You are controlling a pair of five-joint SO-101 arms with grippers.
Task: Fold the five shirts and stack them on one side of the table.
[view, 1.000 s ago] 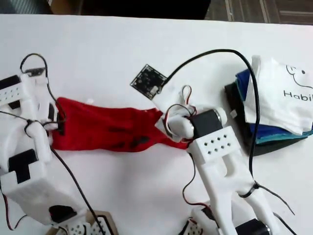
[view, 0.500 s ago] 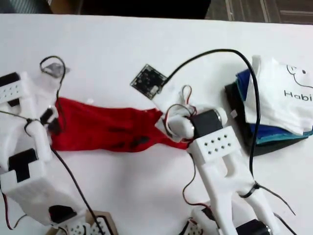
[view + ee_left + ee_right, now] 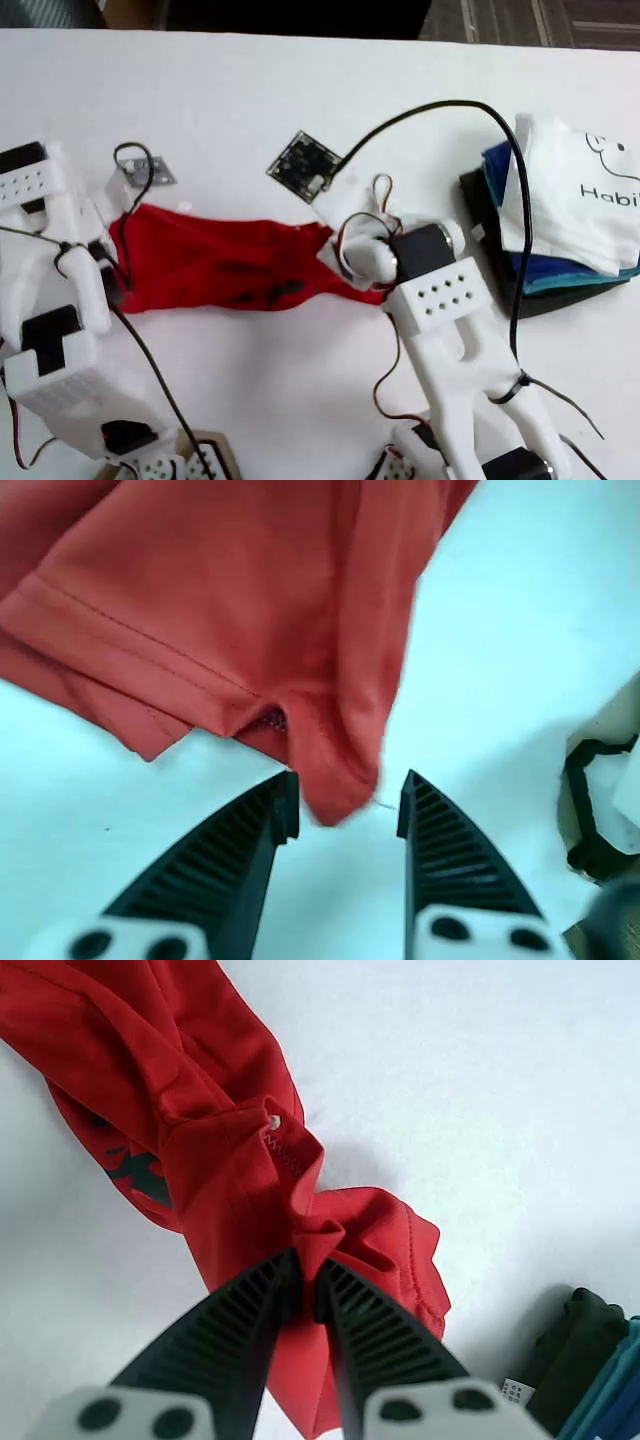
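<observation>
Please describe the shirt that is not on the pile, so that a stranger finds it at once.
On the white table, find the pile of folded shirts at one edge, then look toward the middle. The red shirt lies there stretched into a long band, one end pinched in the right gripper. It alone is red and lies apart from the pile.

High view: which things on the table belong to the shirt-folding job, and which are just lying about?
Job: red shirt, stack of folded shirts, left claw (open), right claw (gripping the red shirt).
Lying about: nothing.
</observation>
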